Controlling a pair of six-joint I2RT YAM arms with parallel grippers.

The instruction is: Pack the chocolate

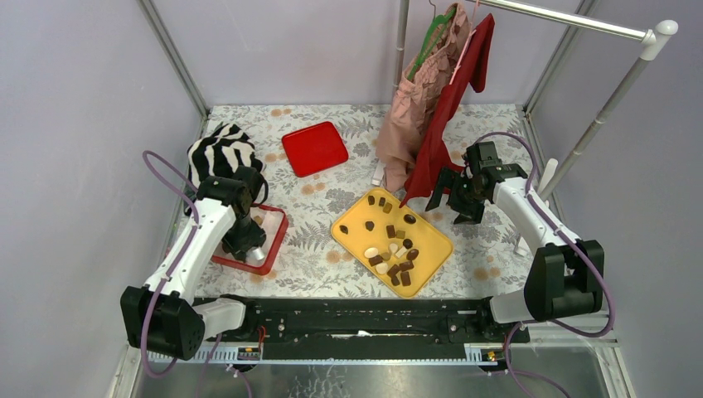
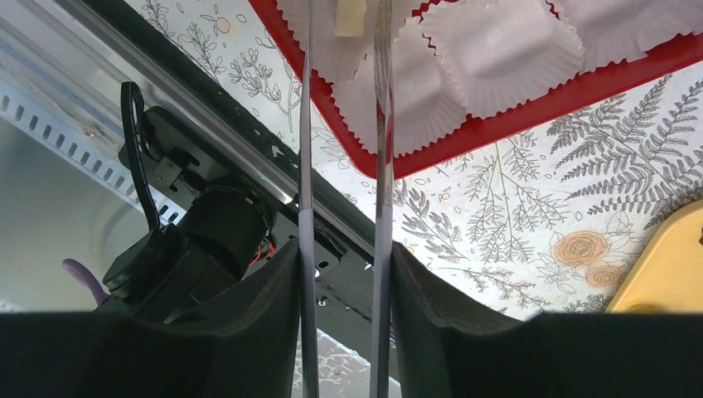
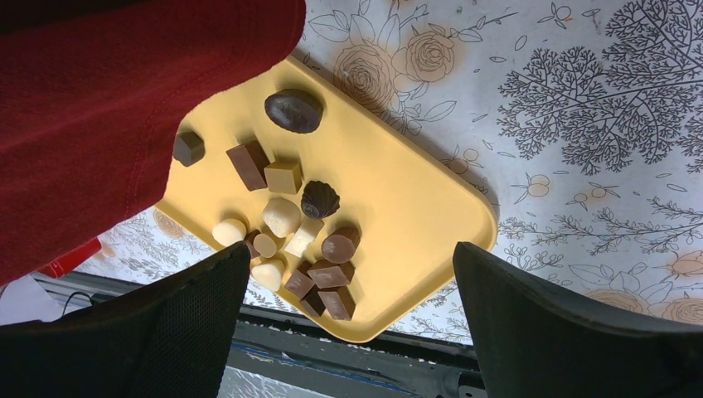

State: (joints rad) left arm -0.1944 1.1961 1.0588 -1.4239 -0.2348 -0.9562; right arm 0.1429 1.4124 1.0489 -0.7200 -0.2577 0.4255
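- Left claw [image 2: 344, 259] is squeezing tongs [image 2: 381, 124] part-closed, with a cream piece [image 2: 350, 15] at the tips over the red box [image 2: 464, 137].
- Right claw [image 3: 348, 253] is hovering wide open, empty, above chocolate [image 3: 286, 220] on yellow tray [image 3: 414, 199].
- Risk: a loosening squeeze dropping the piece outside the paper cup [image 2: 497, 50].

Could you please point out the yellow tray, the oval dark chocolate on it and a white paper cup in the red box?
yellow tray [image 3: 414, 207], right wrist view, bare floor.
oval dark chocolate [image 3: 293, 110], right wrist view, its top.
white paper cup [image 2: 497, 50], left wrist view, its flat bottom.

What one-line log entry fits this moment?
left gripper: holds tongs over red box | right gripper: open near yellow tray | chocolate: mostly on tray
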